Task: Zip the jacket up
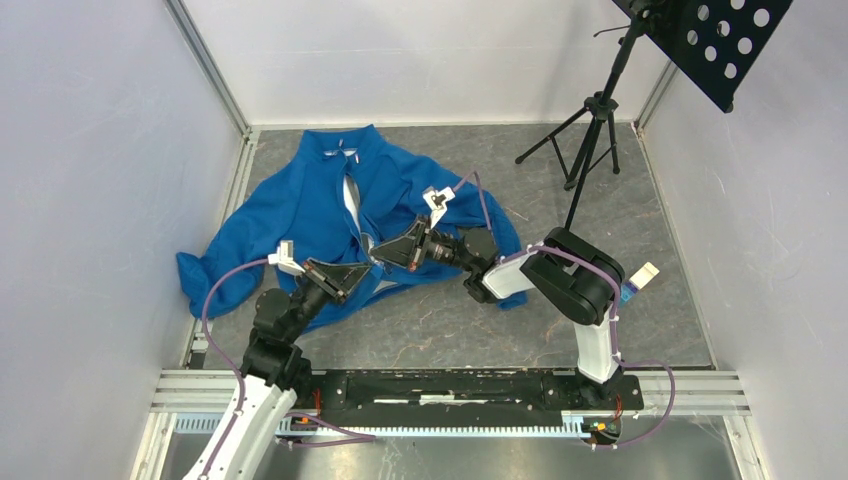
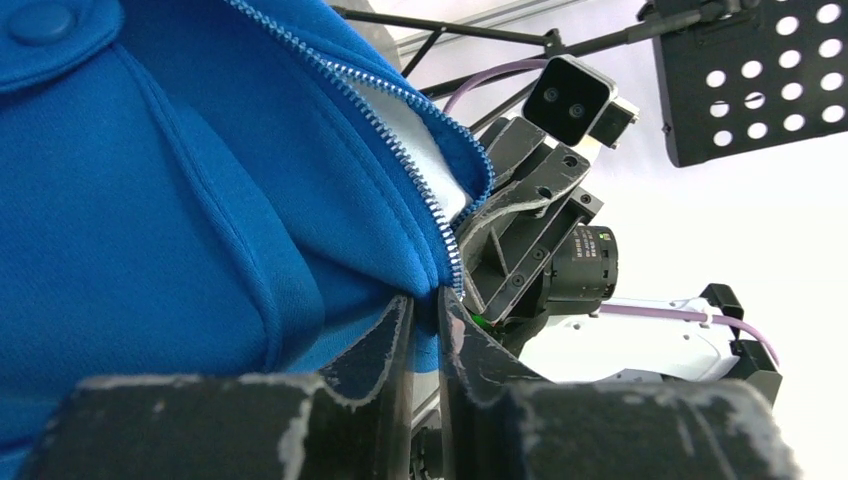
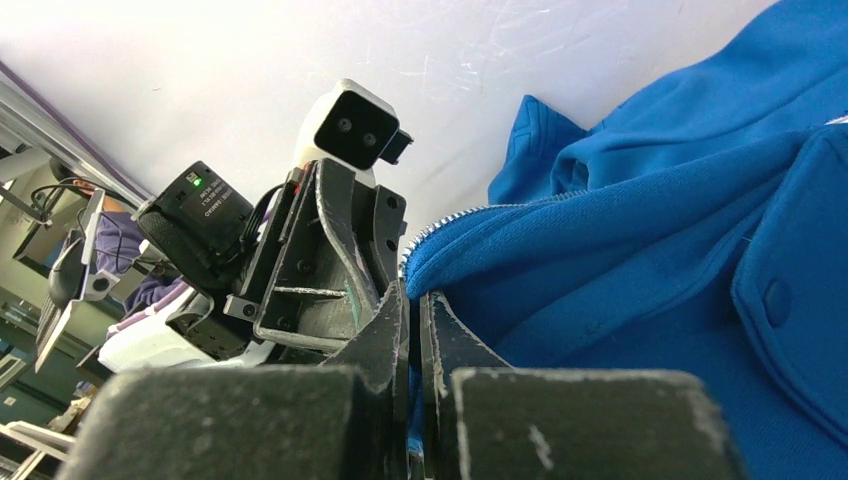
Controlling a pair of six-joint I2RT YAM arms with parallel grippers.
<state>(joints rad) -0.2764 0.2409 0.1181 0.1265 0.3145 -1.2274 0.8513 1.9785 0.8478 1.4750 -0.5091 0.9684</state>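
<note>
**Surroundings.** One grey table [image 1: 620, 220], closed in by pale walls [image 1: 90, 150] on three sides. One black tripod [image 1: 590, 130] stands in the upper right of the top view. It carries one black perforated plate [image 1: 720, 40] at the frame's top right corner. Both are well apart from the cloth. One small white block [image 1: 645, 272] sits at the right; I cannot tell what it is. Nothing lies across the cloth but my own two arms.

**Task item.** One jacket [image 1: 300, 200], bright blue, spread in the upper left of centre, collar toward the far wall, one sleeve trailing to the left. Its zipper [image 2: 390, 140] stands unjoined, and pale lining [image 1: 352, 200] shows in the gap. Two snap buttons can be counted, one in each wrist view [image 2: 40, 20] [image 3: 772, 297].

**Claws, two.**
- My left claw [image 1: 368, 262] reaches in from the lower left. In its wrist view [image 2: 425, 305] the jaws are nearly together, with the jacket's blue lower edge loose between them beside the zipper teeth.
- My right claw [image 1: 385, 252] reaches in from the right. In its wrist view [image 3: 413, 300] the jaws are pressed together on a fold of the same blue hem.

The two claws meet almost tip to tip at the bottom of the front opening.
</note>
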